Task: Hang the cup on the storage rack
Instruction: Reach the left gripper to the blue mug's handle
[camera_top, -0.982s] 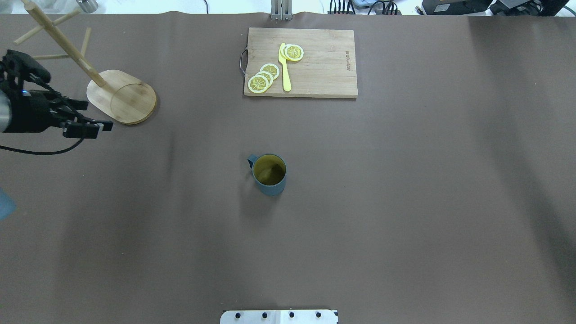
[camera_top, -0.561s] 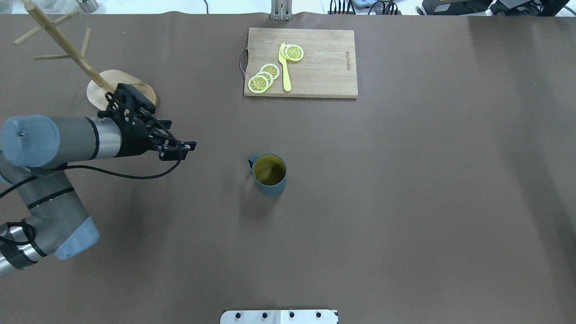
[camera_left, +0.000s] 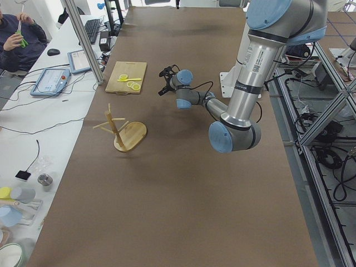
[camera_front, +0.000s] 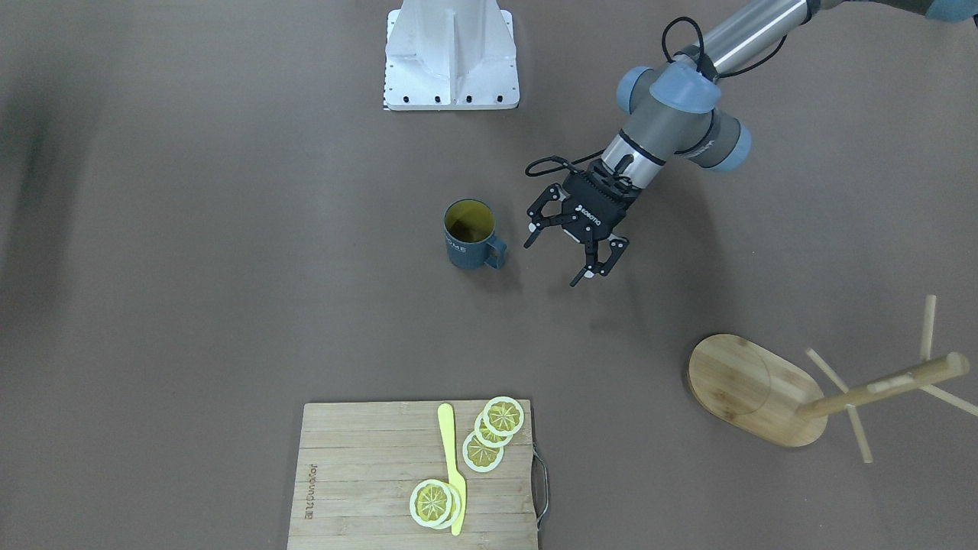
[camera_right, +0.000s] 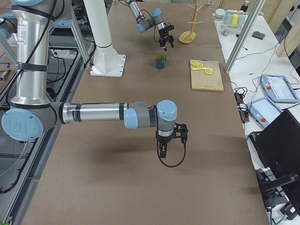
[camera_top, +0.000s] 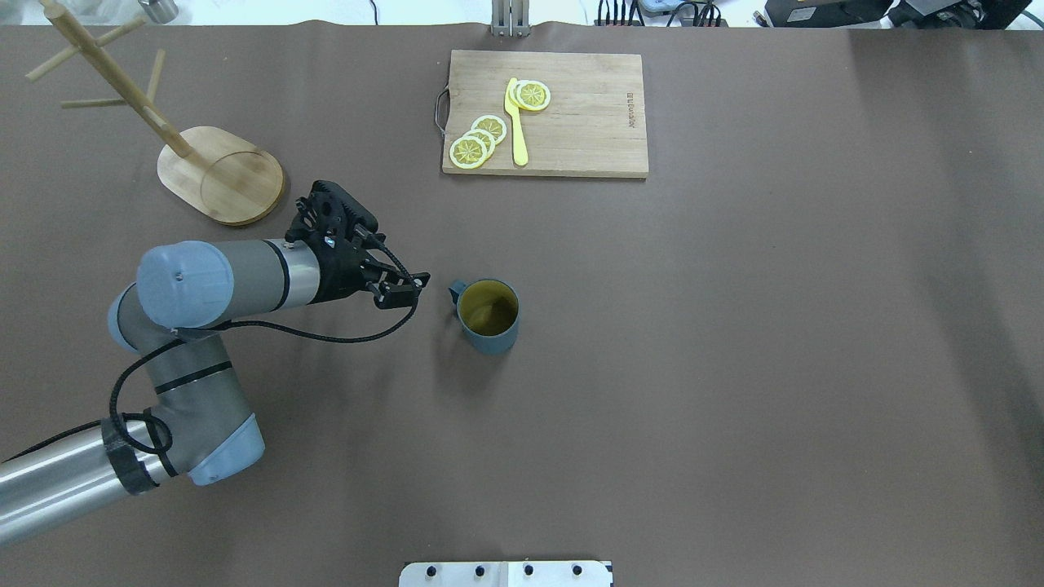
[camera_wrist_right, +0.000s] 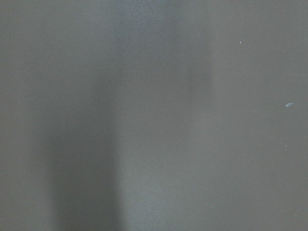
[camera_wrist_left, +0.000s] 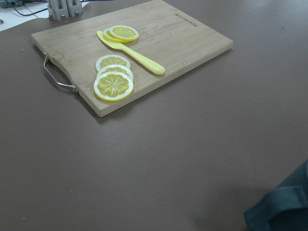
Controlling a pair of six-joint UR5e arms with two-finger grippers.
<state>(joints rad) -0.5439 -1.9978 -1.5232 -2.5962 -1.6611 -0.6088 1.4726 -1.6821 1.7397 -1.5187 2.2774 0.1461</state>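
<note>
The teal cup [camera_top: 488, 316] with its yellow inside stands upright mid-table, its handle [camera_top: 457, 289] turned toward my left arm. My left gripper [camera_top: 405, 289] hovers a short way from that handle, open and holding nothing; the front view shows its spread fingers [camera_front: 551, 263] beside the cup [camera_front: 467, 233]. A corner of the cup [camera_wrist_left: 284, 211] shows at the lower right of the left wrist view. The bamboo storage rack [camera_top: 220, 174] stands at the far left with bare pegs [camera_front: 879, 386]. My right gripper [camera_right: 160, 151] shows only in the right side view, open and holding nothing.
A bamboo cutting board [camera_top: 571, 122] with lemon slices [camera_top: 477, 140] and a yellow knife [camera_top: 515, 122] lies at the far middle. The robot's base plate [camera_top: 506, 573] sits at the near edge. The right wrist view shows only brown table cover.
My left arm has swung from beside the rack's base rightward across the table, and its gripper now sits close to the cup's handle. The cup and rack have not moved.
</note>
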